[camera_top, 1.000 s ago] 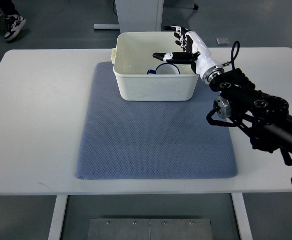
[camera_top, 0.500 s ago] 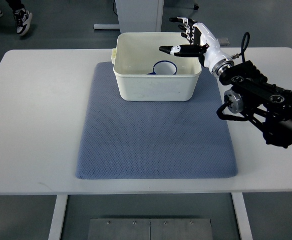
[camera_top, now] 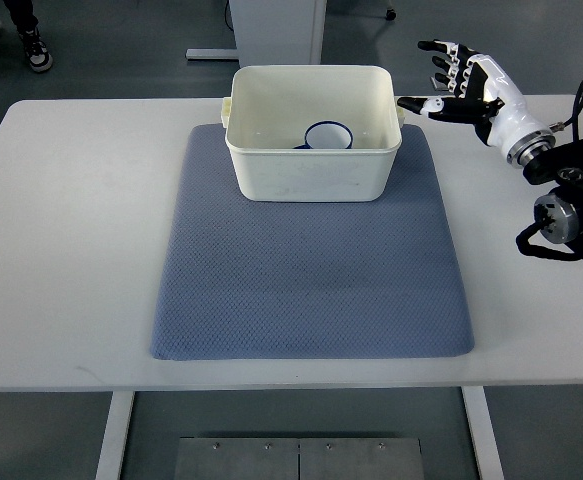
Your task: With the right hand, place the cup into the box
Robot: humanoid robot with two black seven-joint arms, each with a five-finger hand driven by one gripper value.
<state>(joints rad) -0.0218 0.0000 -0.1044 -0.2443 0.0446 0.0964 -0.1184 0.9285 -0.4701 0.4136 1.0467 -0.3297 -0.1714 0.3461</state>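
A person's shoes (camera_top: 11, 35) show at the upper left of the frame, on the floor beyond the white tabletop (camera_top: 71, 250). Across the middle lies the blue-grey textured mat (camera_top: 311, 290), and on its upper part stands the cream rectangular plastic box (camera_top: 311, 165). The white enamel cup with a dark blue rim (camera_top: 328, 136) sits inside the box, toward its near right side, mouth up. At the upper right, the white and black right hand (camera_top: 461, 85) has pulled back: a second ago it hung over the box's right edge, now it is just beside the box, off the mat, fingers (camera_top: 418, 103) spread wide and holding nothing. The cup is released, so the placing looks done and the arm is retreating
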